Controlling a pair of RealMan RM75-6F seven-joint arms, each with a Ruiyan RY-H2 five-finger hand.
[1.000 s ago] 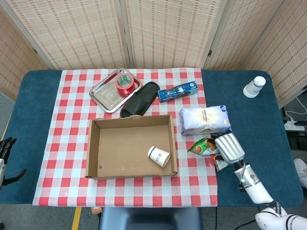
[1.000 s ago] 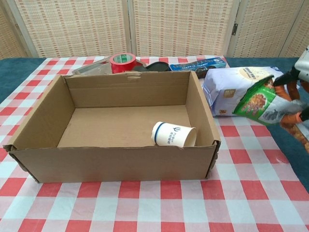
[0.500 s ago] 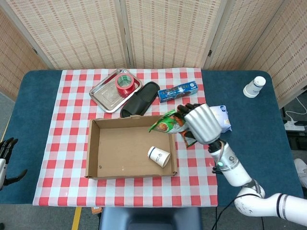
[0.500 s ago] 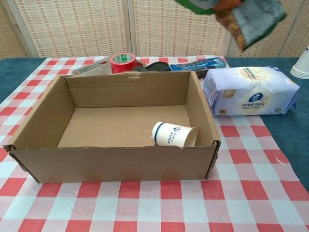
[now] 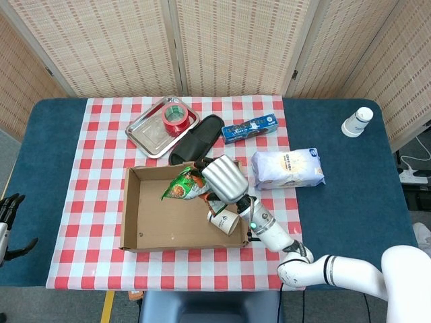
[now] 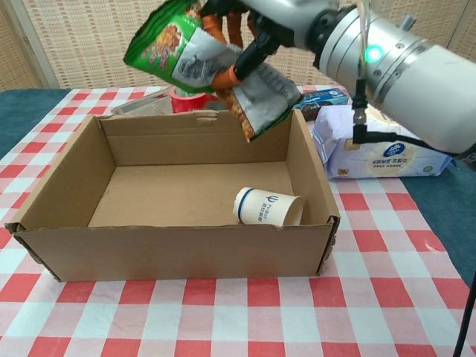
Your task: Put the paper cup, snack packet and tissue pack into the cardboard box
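My right hand (image 5: 222, 177) holds the green snack packet (image 5: 183, 186) in the air above the open cardboard box (image 5: 135, 222); in the chest view the snack packet (image 6: 197, 63) hangs tilted over the box's back half, gripped by the right hand (image 6: 253, 18). The paper cup (image 5: 223, 220) lies on its side inside the box at its right end, and the chest view shows the cup (image 6: 268, 207) there too. The white tissue pack (image 5: 287, 168) lies on the cloth right of the box. My left hand (image 5: 8, 219) stays at the far left edge, fingers apart and holding nothing.
Behind the box are a metal tray (image 5: 151, 134) with a red tape roll (image 5: 175, 119), a black slipper (image 5: 197, 138) and a blue packet (image 5: 249, 128). An upturned stack of white paper cups stands at the far right on the blue table.
The right hand lifted the snack packet from the cloth right of the box and carried it left, over the box's right wall, to above the box interior. The left hand has not moved.
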